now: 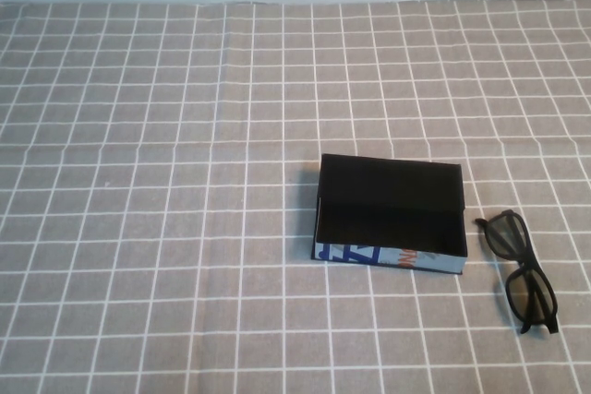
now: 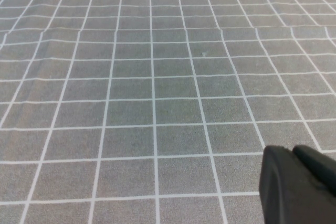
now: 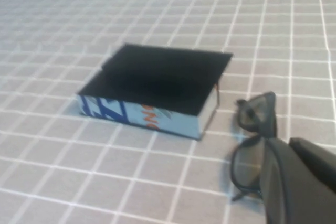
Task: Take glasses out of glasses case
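High view: glasses (image 1: pixel 521 270) lie at 3 o'clock of case (image 1: pixel 390 216); we'd retract. Left gripper (image 2: pixel 299 184) and right gripper (image 3: pixel 299 182) off-table, spread unclear.

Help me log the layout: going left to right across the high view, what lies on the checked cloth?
glasses case → glasses. Neither gripper appears in that view; the left gripper and right gripper show only at the edges of their own wrist views.
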### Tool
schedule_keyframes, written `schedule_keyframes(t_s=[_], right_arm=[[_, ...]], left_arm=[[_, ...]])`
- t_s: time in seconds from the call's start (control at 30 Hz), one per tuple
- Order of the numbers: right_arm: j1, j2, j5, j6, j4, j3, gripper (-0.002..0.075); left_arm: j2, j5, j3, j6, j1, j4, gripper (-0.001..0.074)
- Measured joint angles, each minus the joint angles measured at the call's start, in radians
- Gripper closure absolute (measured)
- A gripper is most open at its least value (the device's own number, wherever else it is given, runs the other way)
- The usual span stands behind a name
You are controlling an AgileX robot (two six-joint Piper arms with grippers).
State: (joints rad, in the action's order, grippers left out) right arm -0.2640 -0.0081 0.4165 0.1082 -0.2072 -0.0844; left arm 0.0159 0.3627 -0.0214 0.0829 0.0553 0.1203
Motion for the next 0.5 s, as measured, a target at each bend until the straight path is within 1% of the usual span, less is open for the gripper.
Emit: schedule_keyframes(t_s=[0.33,0.5], right_arm=[[0.012,-0.002,-0.014,0.002,0.142,0.060,0.0743],[0.012,-0.006,-0.064,0.003,0.179,0.105,0.0743]], left_arm=[[0.000,0.000,0.000,0.000,0.000,0.000,0.0740],[0.000,0.000,0.000,0.000,0.000,0.000,0.0740]])
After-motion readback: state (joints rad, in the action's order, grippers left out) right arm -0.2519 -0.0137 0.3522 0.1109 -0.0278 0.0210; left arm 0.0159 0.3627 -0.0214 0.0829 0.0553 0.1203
